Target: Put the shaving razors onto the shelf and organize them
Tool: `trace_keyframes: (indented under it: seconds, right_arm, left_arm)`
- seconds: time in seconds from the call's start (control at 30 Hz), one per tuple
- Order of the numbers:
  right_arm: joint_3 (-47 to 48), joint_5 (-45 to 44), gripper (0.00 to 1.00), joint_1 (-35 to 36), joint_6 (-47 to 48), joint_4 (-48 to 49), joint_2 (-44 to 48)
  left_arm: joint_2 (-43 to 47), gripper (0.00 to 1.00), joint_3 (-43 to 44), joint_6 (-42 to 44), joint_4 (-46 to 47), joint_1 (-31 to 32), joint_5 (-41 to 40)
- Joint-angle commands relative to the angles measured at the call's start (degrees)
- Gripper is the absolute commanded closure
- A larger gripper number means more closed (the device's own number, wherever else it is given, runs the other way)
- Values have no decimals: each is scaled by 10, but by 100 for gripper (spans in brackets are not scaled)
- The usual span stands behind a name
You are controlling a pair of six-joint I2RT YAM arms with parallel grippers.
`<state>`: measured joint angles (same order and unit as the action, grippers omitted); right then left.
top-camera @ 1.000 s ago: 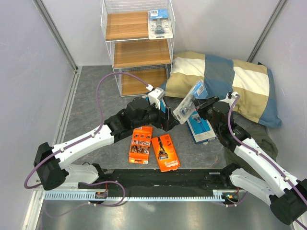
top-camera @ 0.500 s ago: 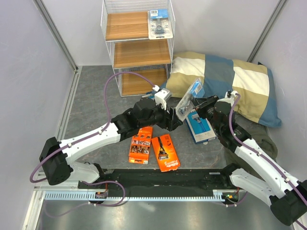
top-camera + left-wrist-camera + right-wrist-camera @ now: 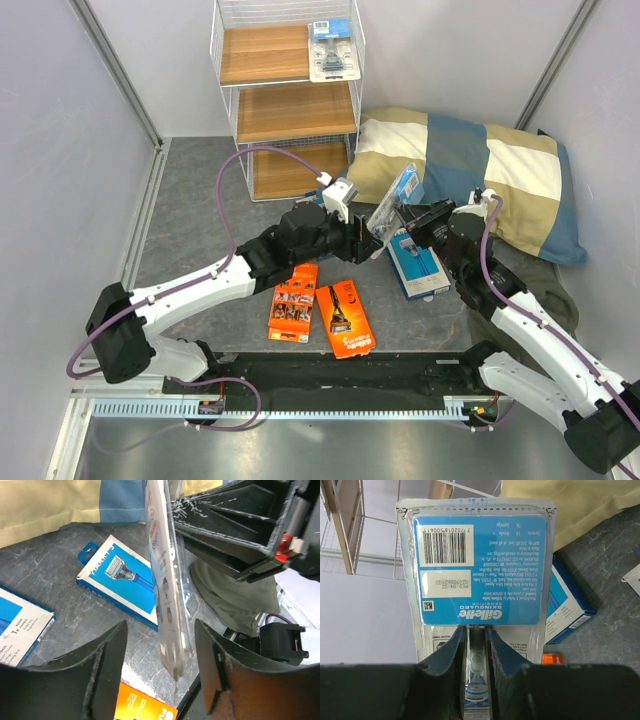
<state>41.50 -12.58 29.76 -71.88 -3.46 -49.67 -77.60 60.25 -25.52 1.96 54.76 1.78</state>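
Observation:
My right gripper (image 3: 408, 222) is shut on a clear blister razor pack with a blue top (image 3: 392, 205) and holds it tilted in the air in front of the pillow. In the right wrist view the gripper (image 3: 477, 647) pinches the pack (image 3: 477, 565) at its lower middle. My left gripper (image 3: 375, 243) is open. In the left wrist view its jaws (image 3: 160, 625) stand either side of the pack's lower edge (image 3: 169, 605) without touching it. A second blister pack (image 3: 333, 50) lies on the top tier of the shelf (image 3: 285, 90). Two orange packs (image 3: 293, 300) (image 3: 345, 318) and blue boxes (image 3: 418, 265) lie on the floor.
The blue-and-beige checked pillow (image 3: 470, 180) lies right of the shelf, behind the held pack. A grey-green cloth (image 3: 535, 285) lies beside the right arm. Grey walls stand close on both sides. The shelf's middle and bottom tiers hold nothing.
My left gripper has moved right toward the held blister pack, and its open jaws now straddle the pack's lower edge. The right gripper and pack have barely moved.

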Motion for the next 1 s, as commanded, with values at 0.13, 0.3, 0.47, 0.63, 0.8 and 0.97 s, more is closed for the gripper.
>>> trace_keyframes:
  seconds: [0.13,0.3,0.47,0.63,0.8,0.97]
  right_arm:
    - [0,17,100,-3,-12,30,13]
    - [-4,13,100,-2,-12,29,18]
    - [-5,19,100,-3,-6,45,21]
    - [-4,19,63,-2,7,49,26]
    - [-10,21,30,-2,16,64,33]
    - [-16,42,4,-2,31,91,37]
  left_arm:
    - [-14,55,19,17,41,7,-8]
    - [-15,84,16,15,41,7,-5]
    - [-9,98,9,14,41,7,-10]
    - [-4,98,6,14,41,7,-16]
    - [-2,98,3,14,38,7,-19]
    - [1,98,2,13,37,7,-38]
